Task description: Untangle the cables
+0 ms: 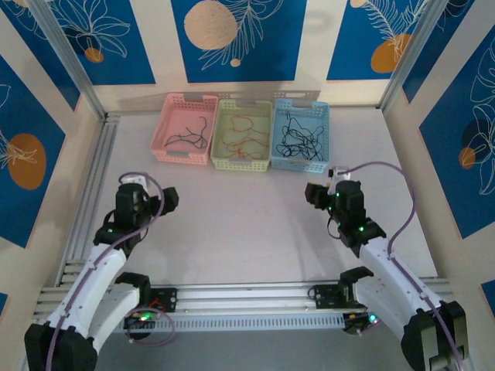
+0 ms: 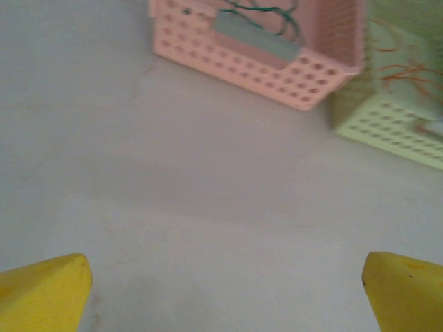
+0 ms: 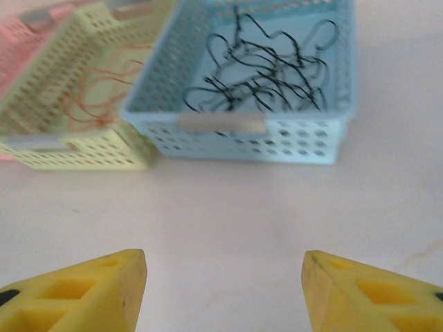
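Looks like the closing step, with the sorting apparently done. In the blue basket (image 3: 242, 149), black cables (image 3: 277, 69); in the yellow basket (image 1: 241, 163), orange cables (image 1: 244, 141); in the pink basket (image 1: 179, 155), dark cables (image 1: 193, 133); all at the far edge. Over the bare table (image 2: 208, 194), left gripper (image 2: 225, 270) spread wide, holding nothing. Facing the blue basket, right gripper (image 3: 223, 259) parted too, empty. Next, probably: check each basket for knotted strands, otherwise bring both arms back to rest.
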Tool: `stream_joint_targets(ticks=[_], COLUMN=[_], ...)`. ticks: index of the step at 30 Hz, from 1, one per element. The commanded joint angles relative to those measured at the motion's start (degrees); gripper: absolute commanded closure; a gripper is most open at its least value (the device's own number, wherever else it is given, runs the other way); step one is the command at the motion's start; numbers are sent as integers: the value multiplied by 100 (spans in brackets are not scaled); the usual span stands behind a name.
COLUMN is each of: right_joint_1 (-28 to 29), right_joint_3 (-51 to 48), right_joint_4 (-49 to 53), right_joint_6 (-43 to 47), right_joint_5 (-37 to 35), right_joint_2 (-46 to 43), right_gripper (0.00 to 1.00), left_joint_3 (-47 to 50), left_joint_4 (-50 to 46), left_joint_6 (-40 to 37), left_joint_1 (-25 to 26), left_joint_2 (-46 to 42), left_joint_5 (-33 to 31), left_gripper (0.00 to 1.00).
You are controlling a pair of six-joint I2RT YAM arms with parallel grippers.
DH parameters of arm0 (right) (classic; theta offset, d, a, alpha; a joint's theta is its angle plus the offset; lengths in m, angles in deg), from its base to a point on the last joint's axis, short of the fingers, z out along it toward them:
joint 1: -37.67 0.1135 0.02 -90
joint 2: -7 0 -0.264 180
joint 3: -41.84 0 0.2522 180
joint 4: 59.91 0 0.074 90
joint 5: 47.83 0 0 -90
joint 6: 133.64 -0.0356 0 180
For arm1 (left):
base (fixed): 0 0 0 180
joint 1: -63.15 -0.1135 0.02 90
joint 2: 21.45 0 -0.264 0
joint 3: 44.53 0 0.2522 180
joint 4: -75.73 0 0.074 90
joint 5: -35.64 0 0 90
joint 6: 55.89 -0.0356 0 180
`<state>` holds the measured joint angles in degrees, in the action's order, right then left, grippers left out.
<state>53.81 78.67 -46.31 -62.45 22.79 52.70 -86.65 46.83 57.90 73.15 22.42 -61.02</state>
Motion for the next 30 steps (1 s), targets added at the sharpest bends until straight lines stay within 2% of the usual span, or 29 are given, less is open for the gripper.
stream_joint_targets(ticks=[1, 3, 6, 9, 10, 12, 17, 19, 20, 21, 24, 25, 26, 28, 29, 30], right_joint_1=[-16, -230, -608, -948, -984, -985, -1134, -1119, -1046, -1109, -1184, -1160, -1240, -1406, -1519, -1526], right_joint_3=[-511, -616, -819, -1187, -1029, -1031, -934, -845, -710, -740, -807, -628, -260, -80, 53, -31], right_joint_4=[-1119, -1222, -1494, -2299, -2083, -2506, -4103, -4838, -4822, -5165, -6918, -6332, -5038, -5186, -4568, -4854], right_joint_6=[393, 615, 623, 375, 281, 401, 619, 928, 1140, 1251, 1374, 1393, 1321, 1209, 1125, 1140], right_joint_5=[-830, -720, -597, -534, -625, -636, -527, -342, -415, -171, 144, 185, 365, 548, 710, 748], right_joint_2=[-309, -381, -145, 458, 575, 915, 2129, 2675, 2849, 3176, 4488, 4287, 3993, 4300, 4106, 4193], right_gripper=[38, 38, 39, 40, 40, 40, 41, 43, 43, 44, 44, 44, 46, 46, 45, 44], left_joint_3=[699, 1291, 1414, 1490, 1534, 1657, 1954, 1932, 1922, 1904, 1713, 1615, 1498, 1229, 1076, 853], left_joint_4=[1507, 2481, 2935, 3677, 3893, 4420, 6674, 7463, 7983, 8388, 9561, 9034, 8325, 8093, 7733, 7145], left_joint_6=[-522, -764, -863, -1432, -1548, -1753, -2393, -2513, -2633, -2730, -3088, -3107, -3038, -3085, -2993, -2812], left_joint_1=[2, 1, -7, -3, -6, -3, 13, 2, 6, -7, 24, 69, 44, -29, -106, -225], left_joint_2=[-230, -407, -372, 57, 239, 689, 2291, 2880, 3249, 3624, 5045, 4811, 4541, 4676, 4649, 4559], left_joint_5=[-1147, -1477, -1910, -2045, -2166, -2265, -1933, -1869, -1731, -1541, -961, -950, -809, -602, -584, -533], left_gripper=[0, 1, 1, 1, 1, 2, 2, 1, 0, 0, 0, 0, 0, 0, 0, 0])
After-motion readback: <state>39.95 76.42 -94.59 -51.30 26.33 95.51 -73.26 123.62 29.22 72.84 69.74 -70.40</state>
